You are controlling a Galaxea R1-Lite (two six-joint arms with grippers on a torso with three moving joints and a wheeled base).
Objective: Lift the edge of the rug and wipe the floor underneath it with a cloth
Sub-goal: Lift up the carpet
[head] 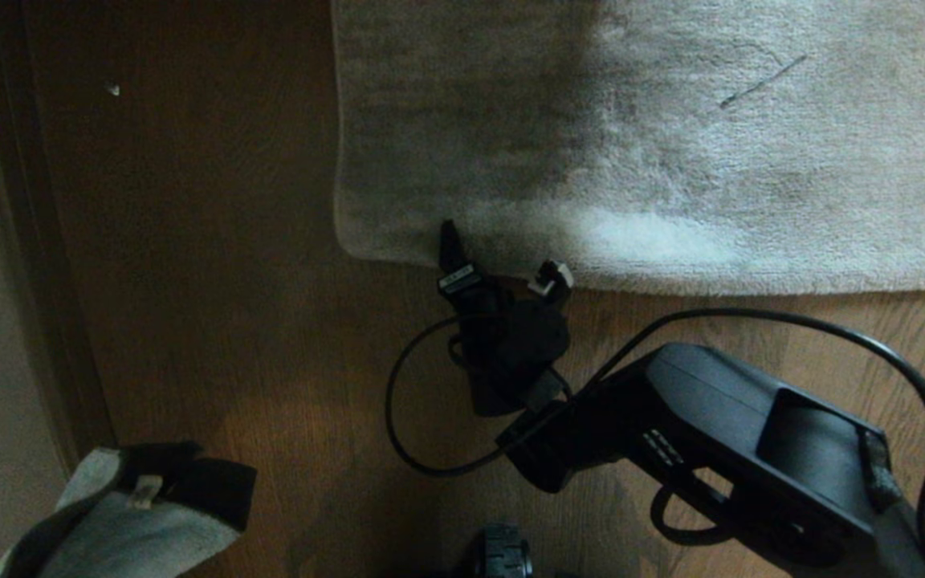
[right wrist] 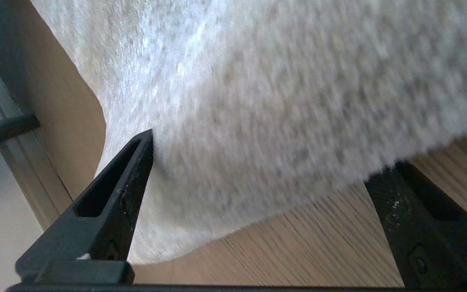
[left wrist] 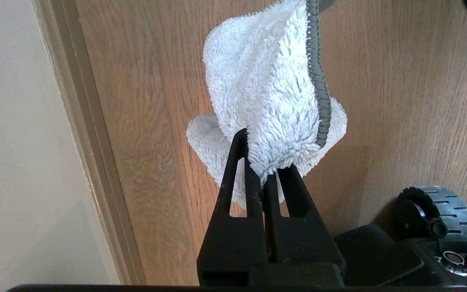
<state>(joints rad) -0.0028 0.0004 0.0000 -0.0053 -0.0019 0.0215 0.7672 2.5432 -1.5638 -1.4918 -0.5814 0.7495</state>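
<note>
low over the floor (head: 270,337), my right gripper (head: 503,261) spreads its fingers wide at the rug edge (head: 671,277) — my left gripper (left wrist: 262,162) parked beside, fingers clamping the cloth (left wrist: 270,93).

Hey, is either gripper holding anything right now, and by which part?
The left gripper is shut on the cloth, pinching a bunched fold at its lower end. The right gripper is open at the rug edge, holding nothing.
</note>
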